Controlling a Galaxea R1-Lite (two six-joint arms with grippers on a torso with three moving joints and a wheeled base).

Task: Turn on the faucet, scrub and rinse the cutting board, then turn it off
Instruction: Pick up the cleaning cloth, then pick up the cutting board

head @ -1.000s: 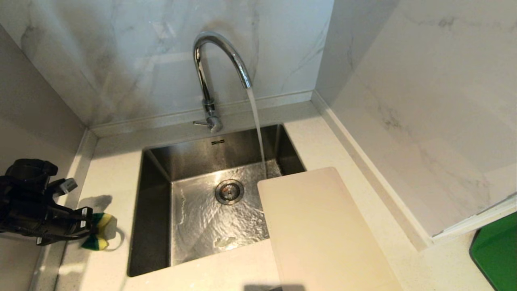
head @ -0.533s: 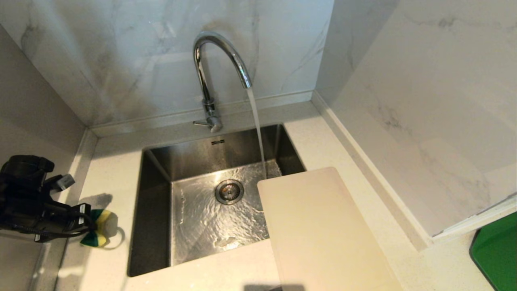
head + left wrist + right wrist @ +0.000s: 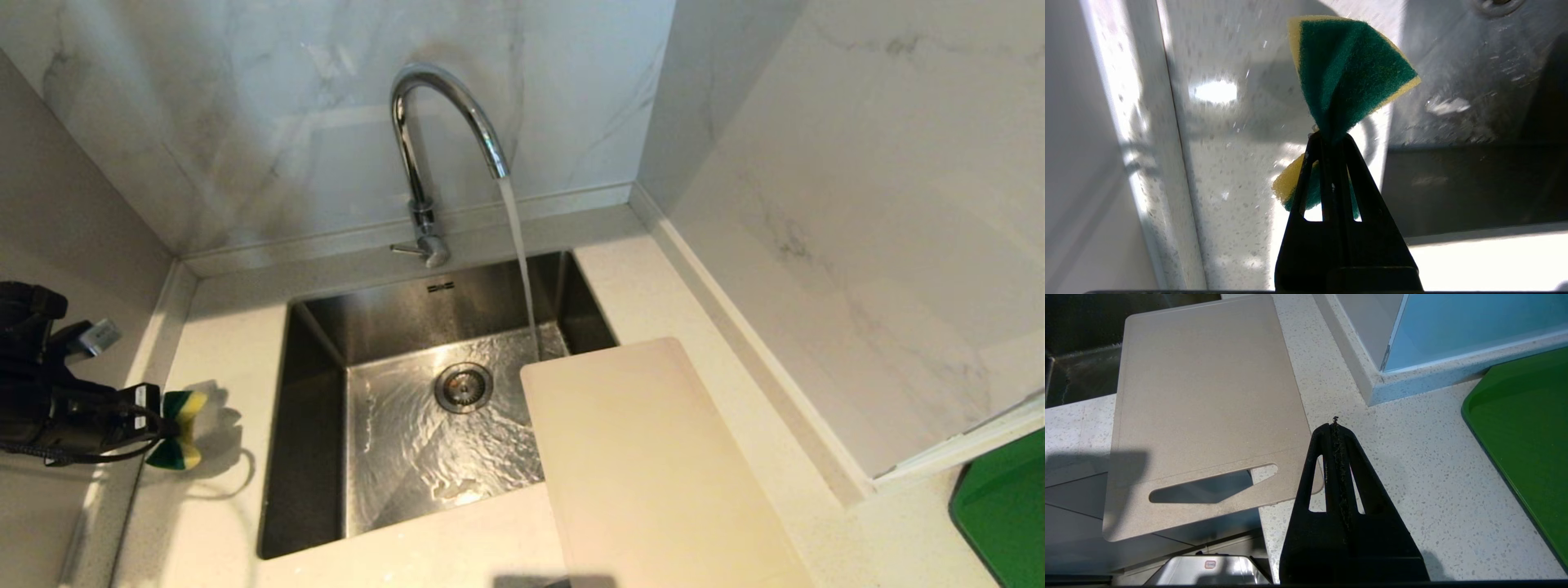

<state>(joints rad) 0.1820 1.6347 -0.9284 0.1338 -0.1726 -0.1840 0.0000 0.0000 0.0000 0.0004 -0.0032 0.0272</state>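
- While the faucet (image 3: 445, 122) runs, your left gripper (image 3: 1331, 136) pinches the sponge (image 3: 1347, 73); right gripper (image 3: 1336, 424) pressed together, empty.
- Cutting board (image 3: 653, 465) unscrubbed; rinsing and shutoff remain.

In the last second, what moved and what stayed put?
The left gripper, shut on the sponge, pulled back toward the left edge of the head view and lifted the sponge off the counter. The faucet kept running, and the cutting board stayed put.

left tool (image 3: 151, 425) drawn back leftward, sponge (image 3: 178, 441) lifted off counter
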